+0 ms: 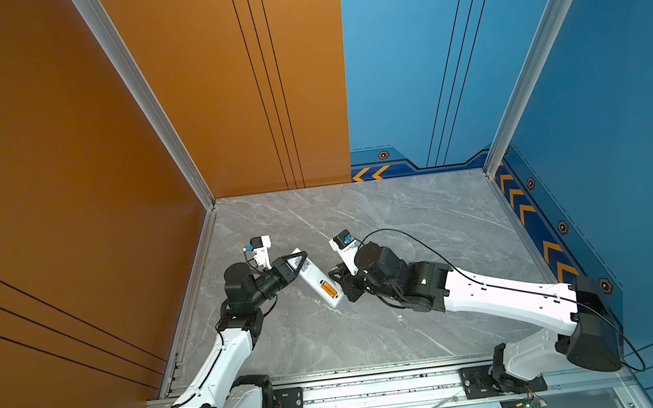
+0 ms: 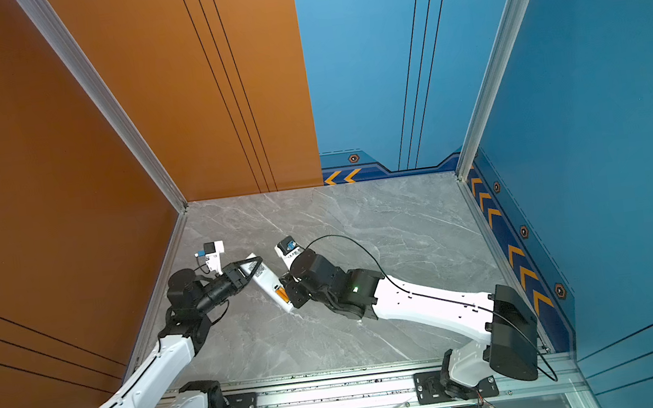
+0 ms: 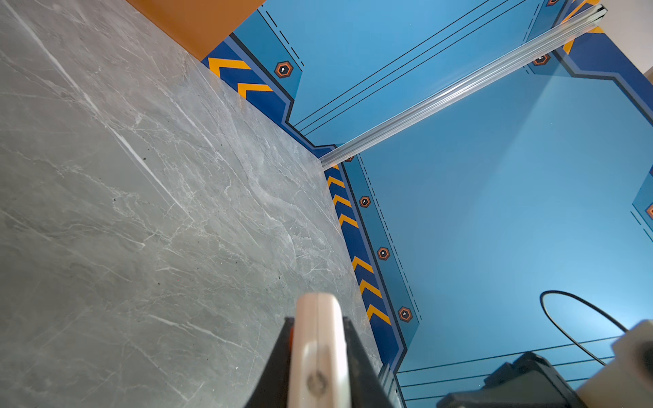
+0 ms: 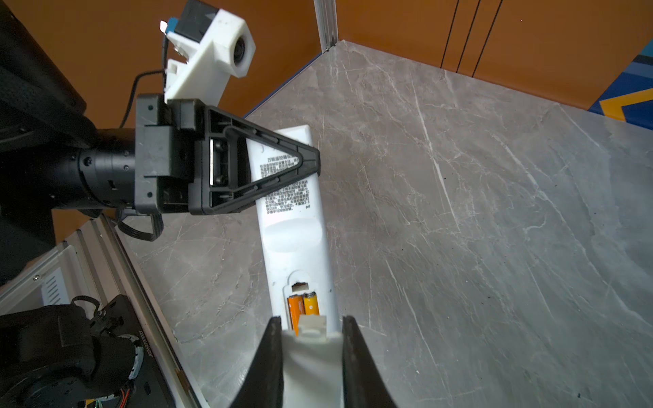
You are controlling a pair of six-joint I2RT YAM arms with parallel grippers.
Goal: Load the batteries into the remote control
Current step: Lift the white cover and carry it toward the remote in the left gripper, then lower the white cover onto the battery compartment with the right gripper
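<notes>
Black Chinese print covers the back of the remote control (image 4: pixel 293 197), too small to read; only "万能遥控器" in its heading is legible.

The floor (image 1: pixel 372 325) is a grey marble-look slab with pale veins. On the left stands an orange wall (image 1: pixel 39 162) with thin black lines, and the back wall is half orange, half blue. The blue wall (image 1: pixel 618 96) on the right has a dark blue band (image 1: pixel 536 227) with orange chevrons and small hexagon marks along its foot. Aluminium posts (image 1: pixel 136 88) stand in the two back corners. A metal rail (image 1: pixel 379 387) runs along the near edge. The light is even and bright.
</notes>
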